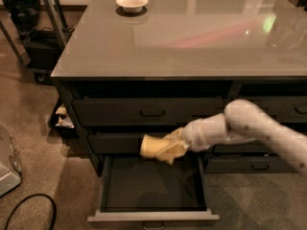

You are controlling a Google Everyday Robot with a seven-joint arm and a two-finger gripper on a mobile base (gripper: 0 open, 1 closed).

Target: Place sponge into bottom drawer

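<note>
The pale yellow sponge (pixel 150 146) is held in my gripper (pixel 165 150), whose cream-yellow fingers (pixel 175 147) are closed around its right end. The white arm (pixel 240 128) reaches in from the right. The sponge hangs in front of the middle drawer (pixel 115 143), just above the back of the bottom drawer (pixel 151 217). That drawer is pulled out wide, and its dark inside holds nothing.
A white bowl (pixel 132 3) sits at the far left of the grey countertop (pixel 192 47). The narrower drawer stack (pixel 259 166) is to the right. A black cable (pixel 29 210) and a white object (pixel 7 164) lie on the floor at left, and a dark cart (pixel 41 47) stands further back.
</note>
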